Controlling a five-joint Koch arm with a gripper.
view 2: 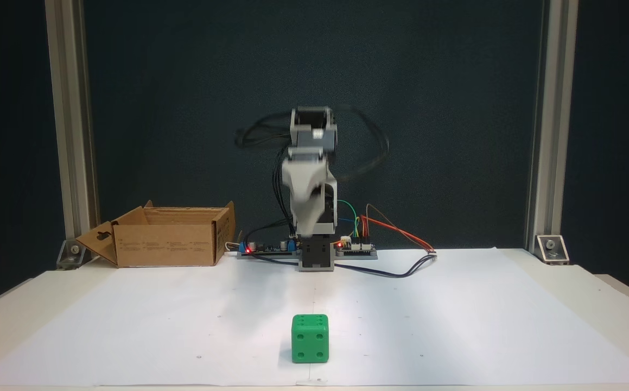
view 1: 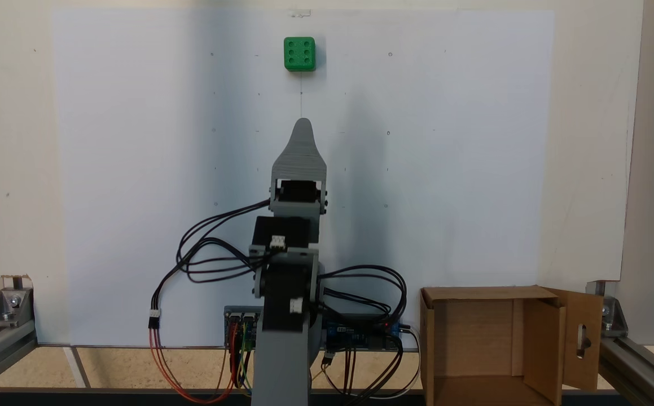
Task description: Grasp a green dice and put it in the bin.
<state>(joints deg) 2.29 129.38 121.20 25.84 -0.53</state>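
1. One green dice [view 1: 299, 54] sits alone at twelve o'clock on the white sheet [view 1: 135, 169] covering the bench, six pips up, well apart from everything.
2. Reach phase, I'd judge: nothing grasped yet. The pincer [view 1: 302, 121] points straight at the dice; its jaws stack one behind the other, so open or closed, I cannot tell.
3. Arm rises from its base at six o'clock, elbow high, wrist tipped forward.
4. Next: extend, straddle the dice, then swing to the bin [view 1: 490, 349] at four o'clock.
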